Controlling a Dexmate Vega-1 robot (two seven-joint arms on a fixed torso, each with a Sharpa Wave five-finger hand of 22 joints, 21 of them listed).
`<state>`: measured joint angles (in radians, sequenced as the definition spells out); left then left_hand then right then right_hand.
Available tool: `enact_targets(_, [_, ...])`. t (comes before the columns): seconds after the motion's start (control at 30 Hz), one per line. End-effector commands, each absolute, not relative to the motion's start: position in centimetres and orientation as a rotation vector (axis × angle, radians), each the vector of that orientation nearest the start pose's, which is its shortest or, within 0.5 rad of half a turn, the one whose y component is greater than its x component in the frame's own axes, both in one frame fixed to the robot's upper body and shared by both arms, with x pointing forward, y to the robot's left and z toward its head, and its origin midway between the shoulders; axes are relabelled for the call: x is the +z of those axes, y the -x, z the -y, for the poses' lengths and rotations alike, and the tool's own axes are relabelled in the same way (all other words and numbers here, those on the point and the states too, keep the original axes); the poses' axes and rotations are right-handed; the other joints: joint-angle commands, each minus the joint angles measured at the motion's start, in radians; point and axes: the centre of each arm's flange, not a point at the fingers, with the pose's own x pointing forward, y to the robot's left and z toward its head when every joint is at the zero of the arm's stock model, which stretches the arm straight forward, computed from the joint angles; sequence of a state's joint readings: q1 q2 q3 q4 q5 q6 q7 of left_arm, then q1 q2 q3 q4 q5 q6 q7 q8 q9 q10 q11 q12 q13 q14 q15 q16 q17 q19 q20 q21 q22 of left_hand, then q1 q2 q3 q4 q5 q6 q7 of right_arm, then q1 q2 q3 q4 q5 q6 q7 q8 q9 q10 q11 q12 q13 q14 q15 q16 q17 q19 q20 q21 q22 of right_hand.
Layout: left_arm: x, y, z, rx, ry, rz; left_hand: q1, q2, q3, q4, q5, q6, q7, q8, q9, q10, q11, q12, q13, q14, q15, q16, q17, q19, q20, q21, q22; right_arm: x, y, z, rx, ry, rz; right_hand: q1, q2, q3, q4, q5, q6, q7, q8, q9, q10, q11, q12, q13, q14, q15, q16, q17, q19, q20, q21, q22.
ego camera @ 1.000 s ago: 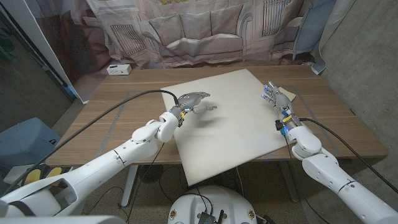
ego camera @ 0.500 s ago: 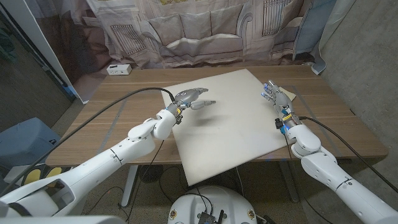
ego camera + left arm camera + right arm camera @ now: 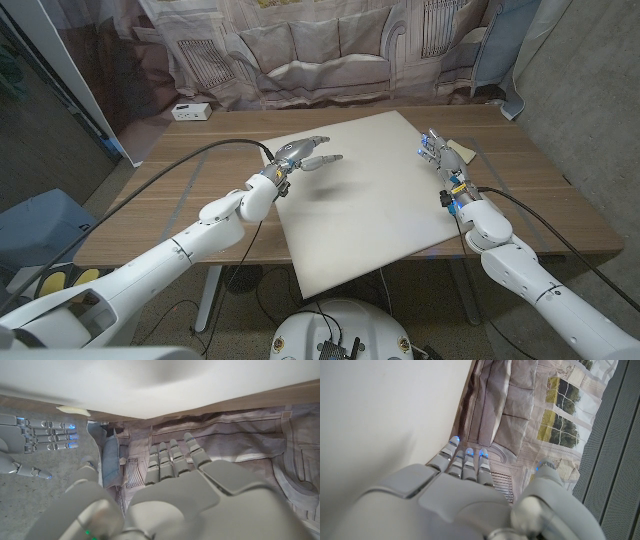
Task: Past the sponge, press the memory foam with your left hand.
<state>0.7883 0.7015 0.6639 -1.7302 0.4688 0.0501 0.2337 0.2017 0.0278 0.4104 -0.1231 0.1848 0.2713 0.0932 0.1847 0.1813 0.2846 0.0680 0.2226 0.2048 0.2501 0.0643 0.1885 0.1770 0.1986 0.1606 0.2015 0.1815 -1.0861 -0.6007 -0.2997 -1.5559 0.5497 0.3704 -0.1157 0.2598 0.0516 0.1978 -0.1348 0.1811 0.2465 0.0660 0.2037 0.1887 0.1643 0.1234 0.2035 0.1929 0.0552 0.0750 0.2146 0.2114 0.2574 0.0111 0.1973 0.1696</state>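
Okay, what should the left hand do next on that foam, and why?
Probably lower straight down and press. In the head view the left hand hovers open over the foam near its far left corner, casting a shadow on it, so it seems not yet pressing. The right hand waits at the foam's right edge.

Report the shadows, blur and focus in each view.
Head view: even light and sharp; the left robot hand casts a soft shadow on the memory foam, so it looks raised above it. Left wrist view: the near hand is soft, the foam shades toward one edge. Right wrist view: the right robot hand is blurred up close, with a faint shadow on the foam.
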Motion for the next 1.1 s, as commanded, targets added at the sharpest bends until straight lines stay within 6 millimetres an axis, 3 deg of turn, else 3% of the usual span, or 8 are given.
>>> enact_targets(0.03, [0.6, -59.3, -17.7, -0.074, -1.064, 0.834, 0.001, 0.01, 0.003, -0.003, -0.003, 0.004, 0.012, 0.005, 0.003, 0.004, 0.008, 0.003, 0.002, 0.008, 0.003, 0.005, 0.003, 0.003, 0.0, 0.004, 0.002, -6.2, -59.0, 29.5, 0.145, 0.026, 0.672, 0.013, 0.003, -0.002, -0.002, -0.002, 0.009, 0.004, 0.001, 0.002, 0.008, -0.004, -0.001, 0.002, 0.006, 0.002, 0.0, 0.004, 0.005, -0.001, 0.0, 0.003])
enact_targets(1.1, [0.8, -61.3, -20.8, -0.228, -0.709, 0.793, -0.001, 0.015, 0.004, -0.001, -0.003, 0.012, 0.006, 0.008, 0.002, 0.01, 0.015, 0.003, 0.002, 0.012, 0.013, 0.004, 0.003, 0.007, -0.004, 0.005, 0.003, -6.1, -58.8, 29.5, 0.144, 0.01, 0.684, 0.016, 0.006, -0.002, -0.003, -0.001, 0.0, 0.006, -0.005, 0.002, 0.001, 0.001, -0.004, 0.002, 0.006, 0.001, -0.001, 0.004, 0.017, -0.009, 0.003, 0.003])
